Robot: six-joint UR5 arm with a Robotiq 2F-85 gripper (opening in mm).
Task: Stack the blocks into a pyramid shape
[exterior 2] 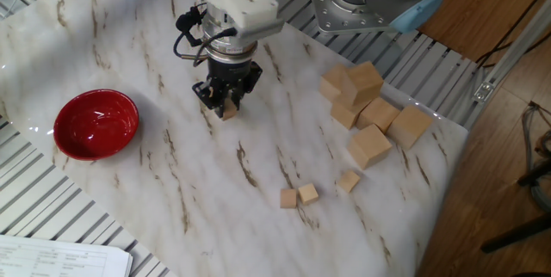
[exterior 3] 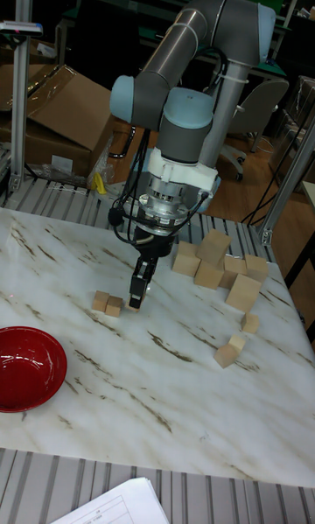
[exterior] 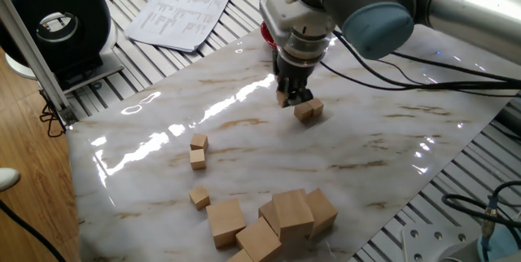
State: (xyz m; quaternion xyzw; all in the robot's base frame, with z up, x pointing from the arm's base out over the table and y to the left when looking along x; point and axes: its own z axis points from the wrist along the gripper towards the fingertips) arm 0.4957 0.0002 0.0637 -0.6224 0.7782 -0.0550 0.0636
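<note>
- Two small blocks [exterior: 308, 111] sat touching each other on the marble table [exterior: 383, 144], just beside the arm's fingertips; the tall fixed view showed them as a pair [exterior 3: 107, 303].
- Three more small blocks [exterior: 198, 150] lay well apart from that pair, two nearly touching and a third [exterior: 199, 197] near the big cubes.
- The gripper [exterior: 291, 98] hung low over the table beside the pair, tilted; its fingers were closed on a small wooden block.
- A heap of large wooden cubes [exterior: 273, 216] crowded one table edge.
- A red bowl [exterior 2: 95, 123] stood on the far side of the pair.
- Printed sheets of paper [exterior: 180, 10] lay off the table.
</note>
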